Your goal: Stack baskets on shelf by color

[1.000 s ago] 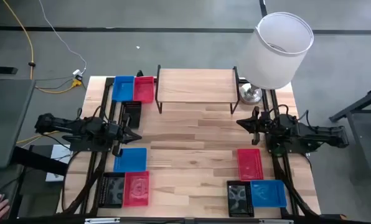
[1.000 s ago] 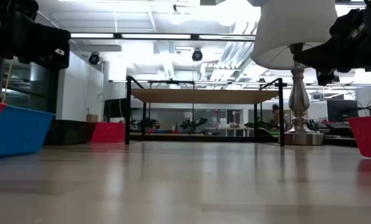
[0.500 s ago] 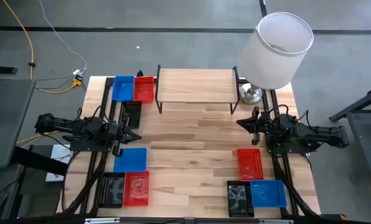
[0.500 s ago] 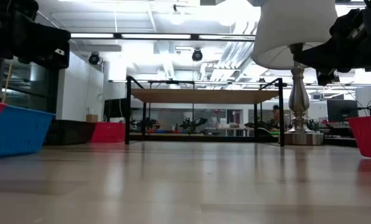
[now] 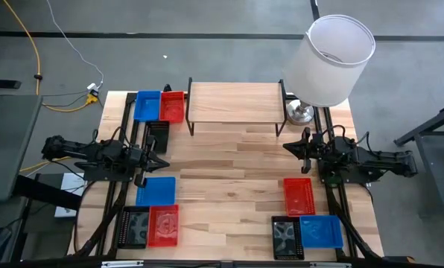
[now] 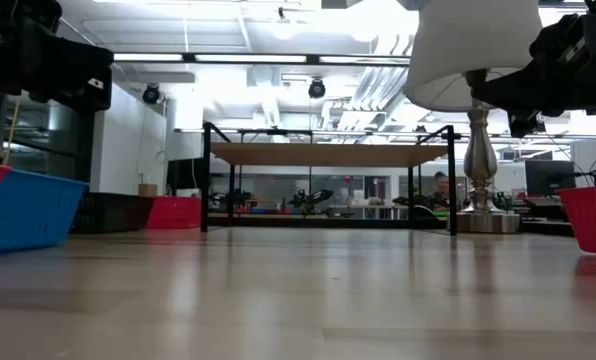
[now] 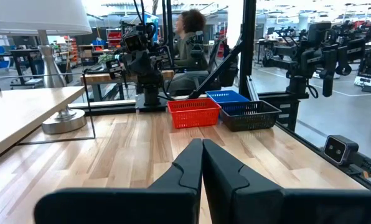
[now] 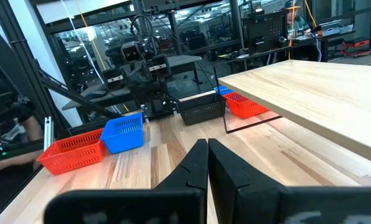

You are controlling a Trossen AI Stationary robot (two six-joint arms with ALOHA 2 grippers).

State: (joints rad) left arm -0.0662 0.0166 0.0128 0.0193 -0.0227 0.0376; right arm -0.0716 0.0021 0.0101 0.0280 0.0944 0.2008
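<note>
Nothing is on the shelf [image 5: 235,102] yet, so my first job is to pick a basket and carry it up there. My left gripper [image 5: 159,161] hovers over the table with its fingers pressed together and holding nothing; the wrist view shows the two tips meeting. My right gripper [image 5: 290,147] is the same across the table from it, pinched closed and empty. Nearest my left gripper is a blue basket [image 5: 156,190], just behind and below it toward the near table edge, with a black basket [image 5: 135,226] and a red basket [image 5: 163,225] beyond that. Three more sit ahead of it beside the shelf's end: a blue one [image 5: 147,106], a red one [image 5: 172,106] and a black one [image 5: 157,135]. Close to my right gripper lies another red basket [image 5: 299,196], with a black [image 5: 286,236] and a blue [image 5: 321,230] farther off. To do this well I would spread the fingers first, come down over one long rim, grip the wall squarely, and lift level so the basket does not swing.
</note>
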